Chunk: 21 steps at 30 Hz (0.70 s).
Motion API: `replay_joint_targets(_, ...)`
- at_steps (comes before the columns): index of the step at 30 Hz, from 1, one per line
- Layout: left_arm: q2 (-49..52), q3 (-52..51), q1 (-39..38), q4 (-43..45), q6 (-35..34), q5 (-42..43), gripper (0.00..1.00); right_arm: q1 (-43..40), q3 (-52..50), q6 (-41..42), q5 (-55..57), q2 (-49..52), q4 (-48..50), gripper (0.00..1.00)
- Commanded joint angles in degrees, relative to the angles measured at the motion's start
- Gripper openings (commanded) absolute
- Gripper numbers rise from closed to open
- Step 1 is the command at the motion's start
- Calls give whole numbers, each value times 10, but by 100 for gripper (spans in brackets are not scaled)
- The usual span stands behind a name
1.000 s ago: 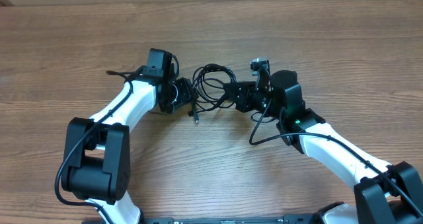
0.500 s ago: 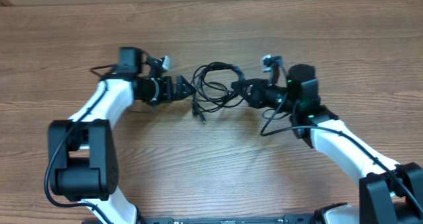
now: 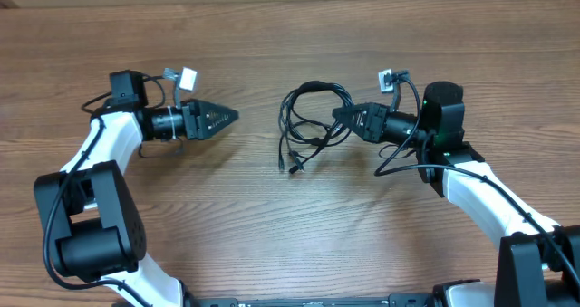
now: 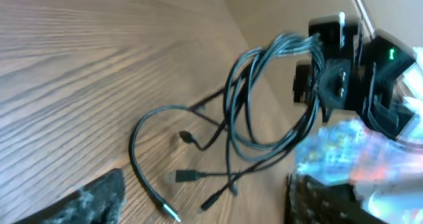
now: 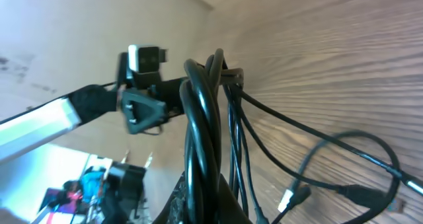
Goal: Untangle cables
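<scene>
Plain wooden bench (image 3: 272, 235), nothing on it, one knot of cables (image 3: 314, 126) hanging above it right of centre.
Your right claw (image 3: 344, 117) is clamped on the bundle's right side, lifting the loops so the loose strands hang free, which looks like the anchor hold. Your left claw (image 3: 227, 118) sits well apart to the left, jaws spread, holding and touching nothing. The small plug ends (image 3: 292, 167) hang in the air below the loops.

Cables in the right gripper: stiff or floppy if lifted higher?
Probably floppy: the cables hang in loose loops from the right gripper. Likely light: the strands are thin. The plug ends hanging above the table would probably trail and swing.
</scene>
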Motion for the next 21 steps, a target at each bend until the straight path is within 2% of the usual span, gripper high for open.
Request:
replay_joint_targets(1,-2,0,-23,-8,95,17,79,3,3,10,-78,-8,15,4)
replay_joint_targets(9,-2,0,-40,-7,95,18,83,3,3,-12,-108,-8,-59,4)
replay_joint_targets(15,-2,0,-71,0,95,17,93,15,3,-12,-110,-8,-61,4)
replay_joint_targets(21,-2,0,-99,12,95,17,94,56,3,-12,-107,-8,-58,4)
